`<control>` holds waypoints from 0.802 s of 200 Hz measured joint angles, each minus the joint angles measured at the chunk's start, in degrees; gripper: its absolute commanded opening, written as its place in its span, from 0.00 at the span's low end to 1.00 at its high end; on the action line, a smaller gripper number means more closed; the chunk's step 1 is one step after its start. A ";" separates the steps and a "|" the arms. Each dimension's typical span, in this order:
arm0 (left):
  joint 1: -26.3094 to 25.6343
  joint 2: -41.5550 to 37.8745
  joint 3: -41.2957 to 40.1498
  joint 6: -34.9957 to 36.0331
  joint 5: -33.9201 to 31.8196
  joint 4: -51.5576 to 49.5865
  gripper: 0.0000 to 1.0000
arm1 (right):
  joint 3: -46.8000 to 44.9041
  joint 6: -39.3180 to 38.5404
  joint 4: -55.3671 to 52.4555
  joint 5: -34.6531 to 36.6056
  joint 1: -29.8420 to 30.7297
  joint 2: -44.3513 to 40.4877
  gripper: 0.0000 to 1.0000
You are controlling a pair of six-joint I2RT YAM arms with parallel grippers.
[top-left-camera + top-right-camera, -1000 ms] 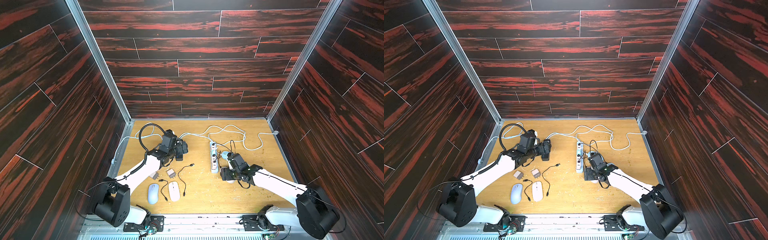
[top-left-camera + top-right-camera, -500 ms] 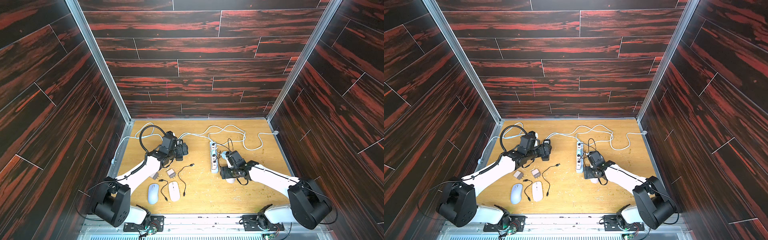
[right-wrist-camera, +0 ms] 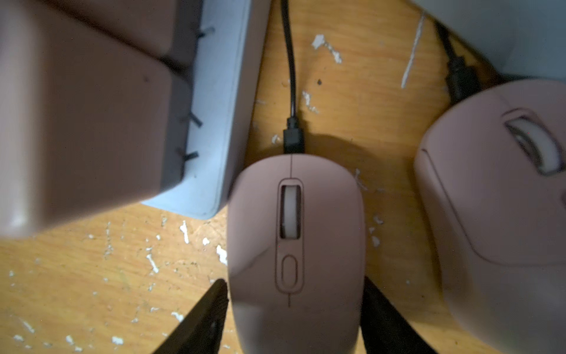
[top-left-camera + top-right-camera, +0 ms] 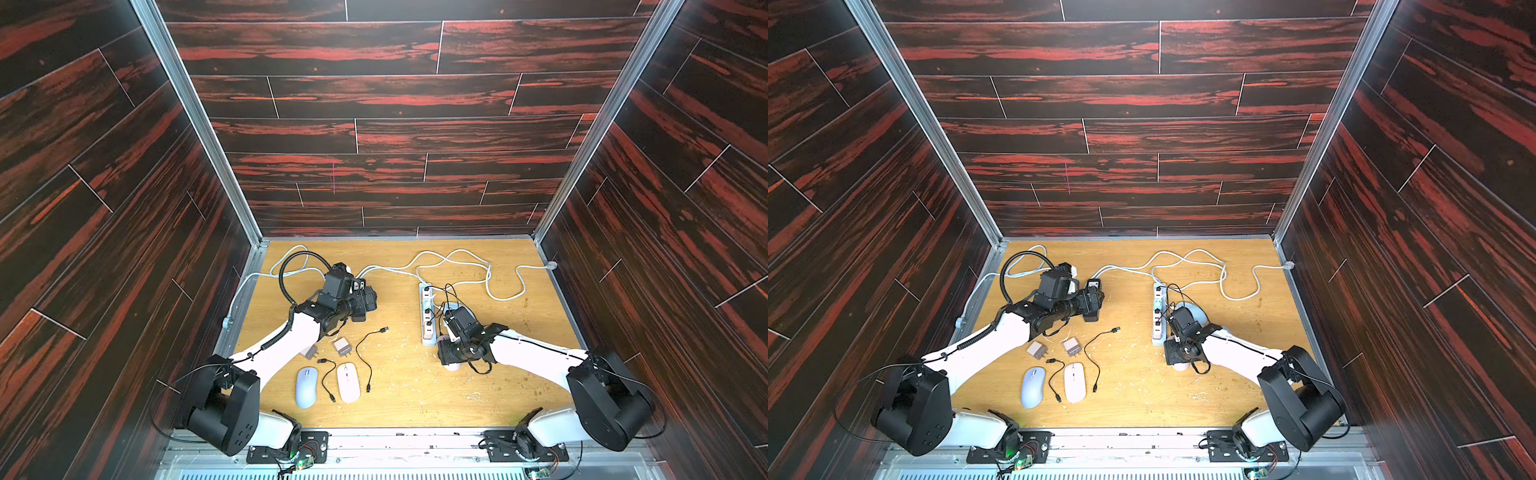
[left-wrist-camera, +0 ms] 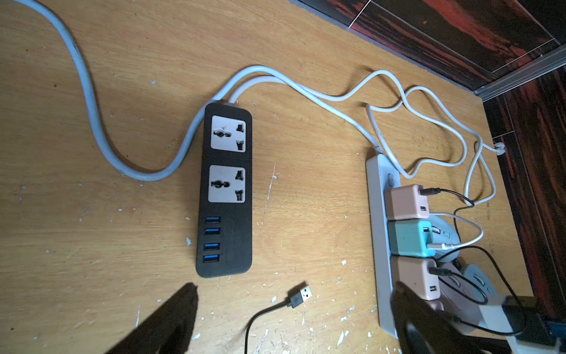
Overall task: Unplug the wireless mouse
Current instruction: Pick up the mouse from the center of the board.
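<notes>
1. right claw (image 3: 295,285) straddles the pink mouse (image 3: 294,214) on the desk (image 3: 92,275); fingers (image 3: 214,306) at its sides, cannot tell if they grip.
2. black cable (image 3: 291,76) sits plugged in its nose, beside white power strip (image 3: 214,122).
3. left claw (image 4: 368,303) gapes empty, farther back.

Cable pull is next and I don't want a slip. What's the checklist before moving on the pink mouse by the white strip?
1. Right claw straddles pink mouse: ok, one finger on each side.
2. Grip firm on the mouse: cannot tell, contact unclear.
3. Black cable seated in the mouse's front, plug exposed: ok.
4. Left claw open and empty: ok.
5. Left claw at the plug: not ok, it hangs near the black power strip.
6. Fingers clear of second pink mouse and white strip: ok.
</notes>
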 measured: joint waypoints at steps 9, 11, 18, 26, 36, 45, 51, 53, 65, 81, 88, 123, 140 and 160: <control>0.00 -0.09 -0.20 -0.02 0.13 0.04 0.99 | 0.00 0.17 0.28 0.46 -0.02 0.39 0.67; 0.00 -0.09 -0.22 -0.02 0.15 0.07 0.98 | 0.00 0.17 0.35 0.48 -0.02 0.55 0.66; 0.00 -0.09 -0.28 -0.04 0.28 0.02 0.98 | 0.00 0.22 0.55 0.72 -0.02 1.03 0.66; 0.00 -0.09 -0.31 -0.17 0.39 0.00 0.98 | 0.00 0.26 0.68 0.79 0.00 1.64 0.64; 0.00 -0.11 -0.31 -0.20 0.48 0.04 0.98 | 0.07 0.39 0.87 1.03 0.04 1.86 0.62; 0.00 -0.13 -0.31 -0.20 0.52 0.04 0.98 | 0.04 0.44 1.03 1.03 0.04 1.86 0.60; 0.00 -0.17 -0.31 -0.20 0.52 0.00 0.97 | 0.02 0.59 1.14 1.01 0.04 1.84 0.59; 0.00 -0.17 -0.31 -0.20 0.52 0.00 0.97 | 0.02 0.61 1.18 1.01 0.07 1.84 0.58; 0.00 -0.42 -0.33 -0.22 0.52 0.02 0.97 | 0.00 0.70 1.31 1.03 0.04 1.81 0.55; 0.00 -0.76 -0.33 -0.24 0.55 0.07 0.96 | -0.20 0.81 1.51 0.96 0.07 1.60 0.53; 0.00 -0.85 -0.33 -0.31 0.59 0.11 0.96 | -0.37 0.79 1.60 0.85 0.09 1.36 0.52; 0.00 -0.87 -0.33 -0.87 1.11 0.26 0.95 | -2.12 -0.13 1.90 0.07 0.94 -3.37 0.48; 0.00 -0.87 -0.33 -1.64 1.70 0.46 0.95 | -3.17 -0.68 2.75 -0.39 1.16 -7.32 0.45; 0.00 -0.90 -0.33 -3.04 3.19 1.22 0.95 | -4.37 -1.49 4.09 -0.92 1.22 -11.39 0.43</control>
